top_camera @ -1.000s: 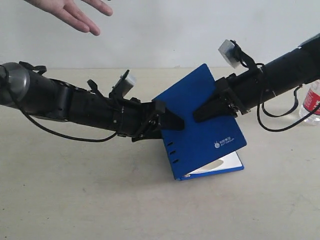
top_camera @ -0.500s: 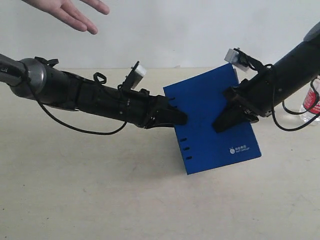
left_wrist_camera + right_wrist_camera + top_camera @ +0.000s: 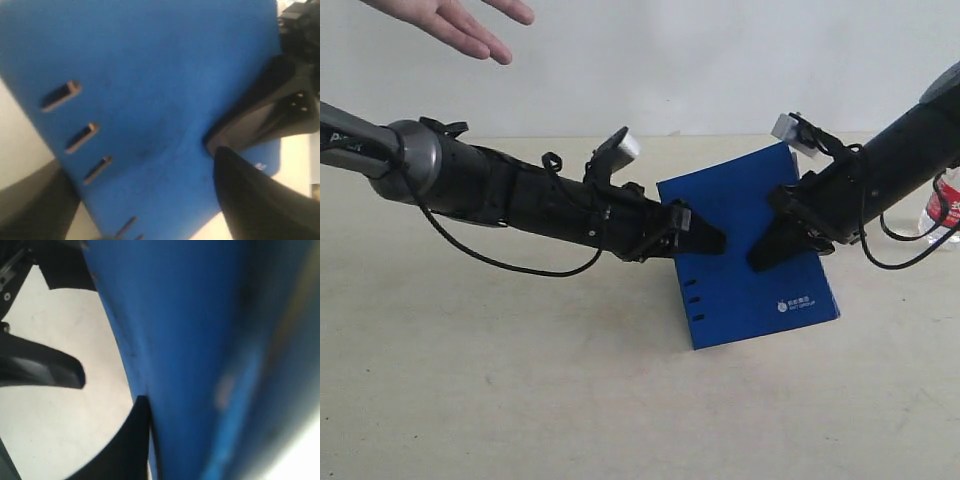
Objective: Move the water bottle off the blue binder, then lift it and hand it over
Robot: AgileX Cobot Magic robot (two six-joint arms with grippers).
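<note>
On my exterior feed the blue binder (image 3: pixel 735 290) stands tipped up on the bench (image 3: pixel 520 400) with its logo corner low. I cannot tell whether its bottom edge rests there or hangs just clear. The right tool (image 3: pixel 760 258) is clamped narrow on the binder's edge opposite the spine. One finger lies across the blue face and its partner is hidden behind the cover. The left tool (image 3: pixel 708 240) sits at the binder's slotted spine edge with its fingers (image 3: pixel 245 200) set wide. One is over the face, the other is only a dark blur past the spine, and I cannot make out whether either presses on the cover. The water bottle (image 3: pixel 942 205) is off the binder and well apart from it, beyond the right arm (image 3: pixel 900 150). It looks upright on the bench, half cut off by the frame edge and crossed by cables (image 3: pixel 900 255). A human hand (image 3: pixel 460 22), palm open, hovers well above the left arm, cropped by the frame. My right wrist feed is mostly smeared blue.
</note>
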